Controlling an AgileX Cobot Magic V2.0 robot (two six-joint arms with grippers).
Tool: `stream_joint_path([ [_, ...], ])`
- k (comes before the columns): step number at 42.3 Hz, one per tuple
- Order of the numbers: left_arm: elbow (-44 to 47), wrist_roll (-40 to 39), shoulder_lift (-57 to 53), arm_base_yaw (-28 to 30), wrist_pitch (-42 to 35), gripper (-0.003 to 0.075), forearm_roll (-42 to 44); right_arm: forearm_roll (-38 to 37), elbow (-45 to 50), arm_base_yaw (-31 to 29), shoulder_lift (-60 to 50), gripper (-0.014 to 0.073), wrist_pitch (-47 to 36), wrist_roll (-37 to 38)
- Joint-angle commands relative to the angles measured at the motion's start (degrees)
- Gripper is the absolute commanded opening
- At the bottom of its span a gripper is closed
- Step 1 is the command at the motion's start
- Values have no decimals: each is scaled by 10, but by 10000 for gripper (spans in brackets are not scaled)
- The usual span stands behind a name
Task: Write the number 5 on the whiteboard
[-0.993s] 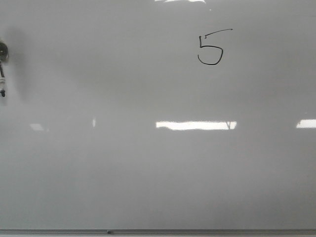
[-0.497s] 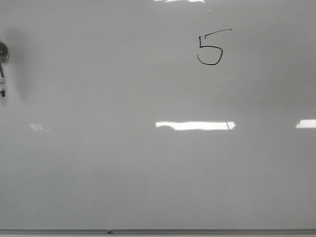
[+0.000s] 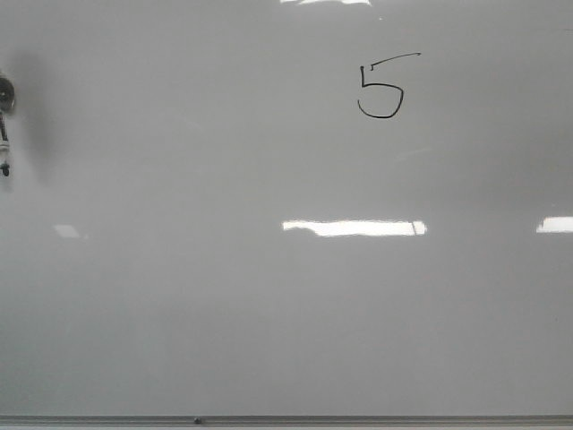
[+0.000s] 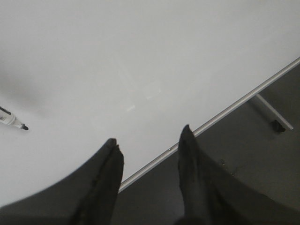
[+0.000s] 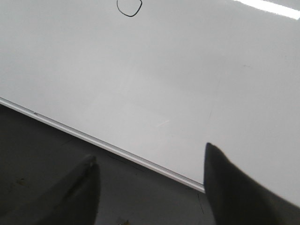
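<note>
The whiteboard [image 3: 269,305] fills the front view, with a thin grey edge strip along its bottom. A black hand-drawn number 5 [image 3: 383,88] stands at its upper right. In the right wrist view only the rounded belly of the 5 [image 5: 129,8] shows at the frame's edge. A marker [image 3: 4,125] lies at the board's far left; its tip also shows in the left wrist view [image 4: 14,121]. My left gripper [image 4: 149,143] is open and empty over the board's edge. My right gripper [image 5: 150,159] is open and empty over the board's edge strip [image 5: 117,149].
Beyond the board's edge strip [image 4: 234,107] lies dark floor, with a stand leg and caster [image 4: 278,124]. Bright rectangular light reflections [image 3: 354,227] lie on the board.
Nothing on the board has moved; only faint reflections on the left side shift slightly.
</note>
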Motion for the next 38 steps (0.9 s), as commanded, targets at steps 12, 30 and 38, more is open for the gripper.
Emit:
stream_joint_path([
  [12, -18, 0, 9, -5, -62, -1, -3, -3, -12, -5, 2, -65, -44, 0],
  [30, -18, 0, 11, -5, -62, -20, -3, -2, -12, -5, 2, -69, -32, 0],
  [38, -18, 0, 11, -5, -62, -20, -3, -2, -12, -5, 2, -69, -32, 0],
])
